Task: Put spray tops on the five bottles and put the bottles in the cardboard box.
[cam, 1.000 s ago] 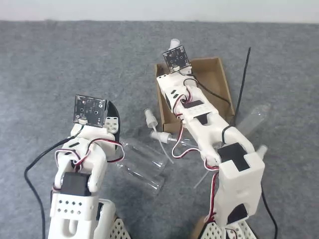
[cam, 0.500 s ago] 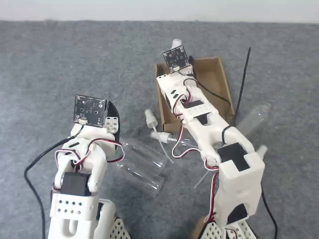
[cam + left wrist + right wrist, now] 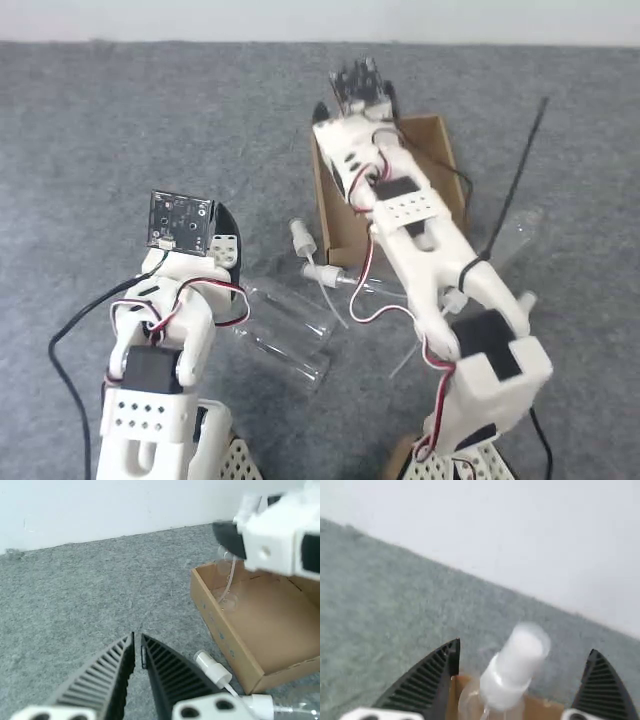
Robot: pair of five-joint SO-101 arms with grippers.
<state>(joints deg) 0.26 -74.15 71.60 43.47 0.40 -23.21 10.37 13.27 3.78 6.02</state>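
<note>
My right gripper (image 3: 524, 650) wide open over cardboard box (image 3: 227, 642); capped bottle (image 3: 512, 672) stands in box corner, between fingers, ungripped. My left gripper (image 3: 138, 641) nearly closed, empty, above worktop (image 3: 150, 120).

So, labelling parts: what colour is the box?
The box is brown; left wrist view shows it best.

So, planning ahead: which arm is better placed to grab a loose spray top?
Left, probably. The left gripper, closed, hangs beside a loose spray top; the right gripper is over the cardboard box, open around a capped bottle.
</note>
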